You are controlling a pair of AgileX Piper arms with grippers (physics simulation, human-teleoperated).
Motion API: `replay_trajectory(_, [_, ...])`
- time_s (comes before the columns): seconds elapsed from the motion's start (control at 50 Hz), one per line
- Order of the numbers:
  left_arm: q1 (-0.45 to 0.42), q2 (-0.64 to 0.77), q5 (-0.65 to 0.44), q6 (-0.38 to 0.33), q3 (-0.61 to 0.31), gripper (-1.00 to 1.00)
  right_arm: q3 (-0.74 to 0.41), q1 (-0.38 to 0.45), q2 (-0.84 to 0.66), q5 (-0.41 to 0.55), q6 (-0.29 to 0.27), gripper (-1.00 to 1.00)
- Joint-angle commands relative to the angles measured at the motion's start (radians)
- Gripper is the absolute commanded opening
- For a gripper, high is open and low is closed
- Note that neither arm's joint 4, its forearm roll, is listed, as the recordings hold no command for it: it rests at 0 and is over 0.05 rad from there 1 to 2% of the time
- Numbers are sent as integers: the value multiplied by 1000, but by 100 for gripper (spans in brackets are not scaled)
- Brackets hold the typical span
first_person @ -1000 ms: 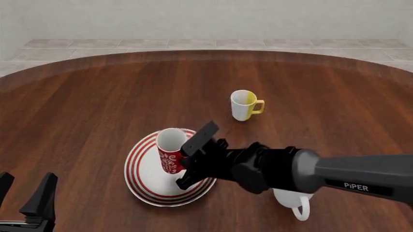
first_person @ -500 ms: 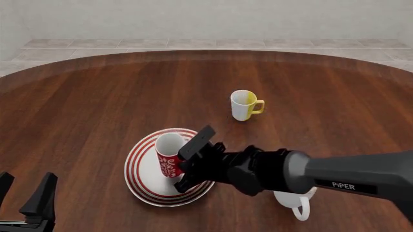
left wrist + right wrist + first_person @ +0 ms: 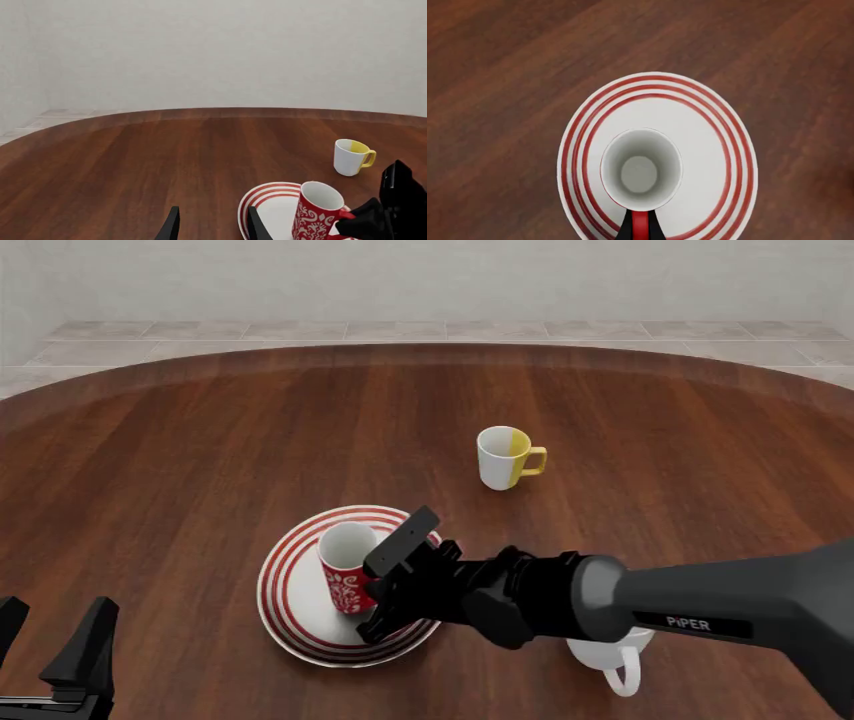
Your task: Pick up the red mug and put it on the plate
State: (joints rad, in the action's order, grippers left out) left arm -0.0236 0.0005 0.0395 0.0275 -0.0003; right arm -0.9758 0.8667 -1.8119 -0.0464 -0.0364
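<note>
The right gripper [image 3: 382, 592] was clamped on the handle of the red mug [image 3: 347, 567], which stood upright over the middle of the plate [image 3: 286, 612] directly beneath it, yellow mug [image 3: 505, 457] well beyond.

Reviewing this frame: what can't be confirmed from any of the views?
- Whether the red mug touches the plate: its base is cut off in the left wrist view, hidden by its own body elsewhere.
- White mug: mostly behind the right arm, front view.
</note>
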Motion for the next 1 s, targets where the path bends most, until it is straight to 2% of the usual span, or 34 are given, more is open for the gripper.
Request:
replay_trajectory(0.02, [0, 0, 0, 1, 0, 100, -6, 5, -8, -4, 7, -100])
replay_trajectory(0.44, [1, 0, 1, 4, 0, 100, -8, 12, -16, -7, 4, -100])
replay_trajectory(0.8, [1, 0, 2, 6, 0, 100, -18, 5, -27, -7, 37, -100])
replay_trajectory(0.82, [1, 0, 2, 5, 0, 100, -17, 15, -28, -6, 40, 100])
replay_trajectory(1.0, [3, 0, 3, 5, 0, 100, -13, 29, -17, -4, 46, 100])
